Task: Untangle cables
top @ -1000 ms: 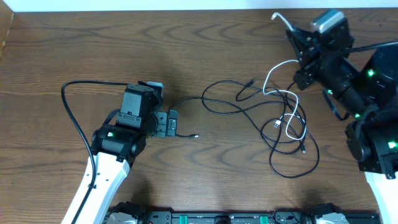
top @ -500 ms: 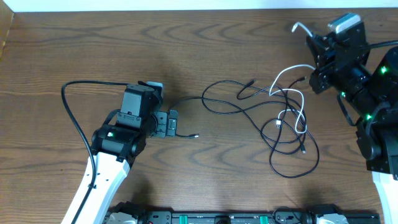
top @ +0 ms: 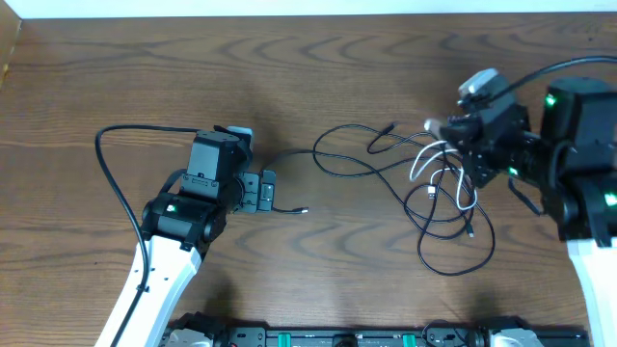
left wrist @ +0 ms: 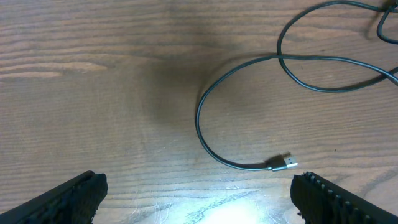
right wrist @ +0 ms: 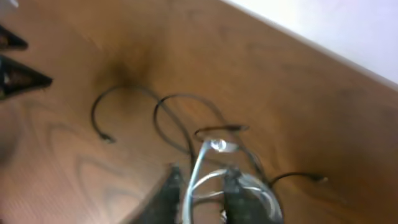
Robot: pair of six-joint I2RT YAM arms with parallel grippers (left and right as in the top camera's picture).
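Observation:
A black cable [top: 386,173] and a white cable [top: 455,185] lie looped over each other right of the table's centre. One black plug end [top: 304,210] reaches left, close to my left gripper [top: 272,192]. In the left wrist view that gripper [left wrist: 199,199] stands wide open and well above the wood, and the black cable's plug [left wrist: 283,163] lies just ahead of its right finger [left wrist: 336,196]. My right gripper [top: 445,133] hovers over the tangle's upper part. In the blurred right wrist view its jaws [right wrist: 202,183] stand a little apart, with the white cable [right wrist: 198,167] running between them.
A thick black arm cable [top: 116,183] arcs to the left of the left arm. The table's far edge [top: 289,13] meets a white wall. Bare wood spreads between the left gripper and the tangle.
The right arm swung from the far right corner down and left over the tangle, bringing the lifted white cable end back with it. Its jaws went from shut to slightly parted. The left arm stayed still.

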